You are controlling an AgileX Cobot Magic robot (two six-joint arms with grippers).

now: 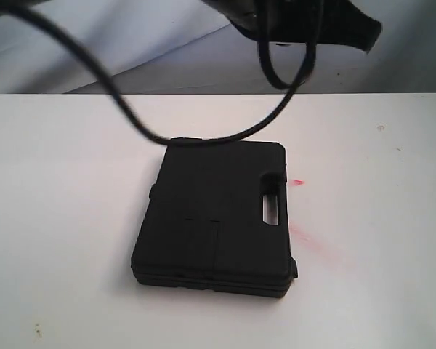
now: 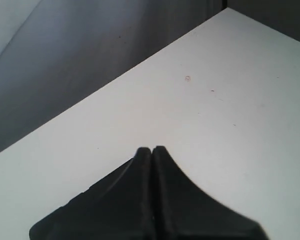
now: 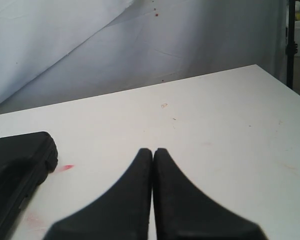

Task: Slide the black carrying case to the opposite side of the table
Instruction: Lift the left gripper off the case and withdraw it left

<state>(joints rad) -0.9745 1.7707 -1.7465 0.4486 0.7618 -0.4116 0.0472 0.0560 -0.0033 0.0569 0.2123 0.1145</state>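
Case (image 1: 214,218) apart from closed right fingers (image 3: 130,200)

**Soft, even light; blacks lose detail**

Exterior view: desk (image 1: 370,240) bright, close to washed out. The case (image 1: 211,218) is near-featureless black, with a faint soft shadow at its near edge. Cable (image 1: 94,69) blurred. Wrist views: left fingers (image 2: 125,200) and right fingers (image 3: 125,200) are dark, soft-edged silhouettes. Backdrop (image 3: 65,50) is dimmer and greyish.

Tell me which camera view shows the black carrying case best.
The exterior view: the whole black carrying case lies flat on the table, handle slot visible, with a cable crossing only its far edge. The right wrist view catches just one corner of it. The left wrist view shows only part of it, behind the fingers.
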